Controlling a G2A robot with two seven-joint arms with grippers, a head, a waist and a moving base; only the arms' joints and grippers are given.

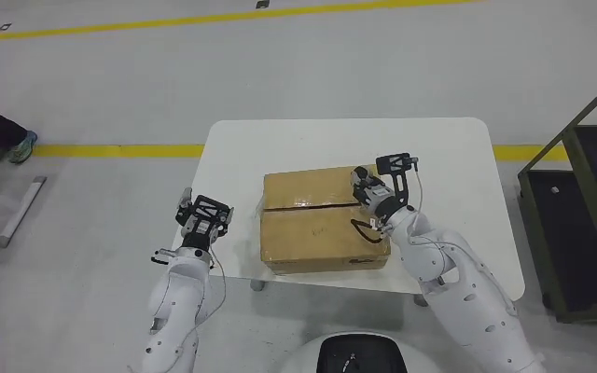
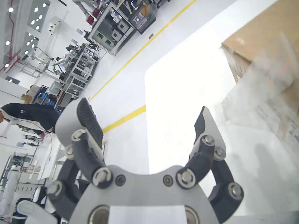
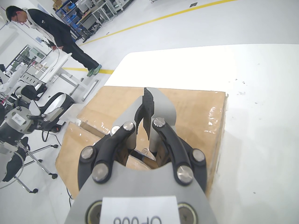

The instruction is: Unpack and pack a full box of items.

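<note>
Right, here's the cardboard box (image 1: 322, 219), sitting on the white table (image 1: 448, 149), closer to the robot's edge than the far one. The top flaps are folded down and meet along a seam running the length of the lid, with glossy tape on the cardboard.

The right gripper (image 1: 364, 186) is over the top of the box at its right-hand end. From its own wrist camera, the right gripper (image 3: 146, 99) has its two fingers pressed together, ribbed pads face to face, and I see nothing between them. The brown lid (image 3: 191, 108) spreads out beneath them. Whether the tips are touching the cardboard, I can't tell from here.

Over on the other side, the left gripper (image 1: 205, 207) hangs at the left edge of the table, beside the box but apart from it. Its wrist view shows the left gripper (image 2: 142, 108) with fingers spread wide and nothing in them. The bright tabletop (image 2: 182, 82) lies ahead of it, and a corner of the box (image 2: 268, 36) is off to one side.

A yellow line (image 1: 233, 17) runs across the floor beyond the table.
</note>
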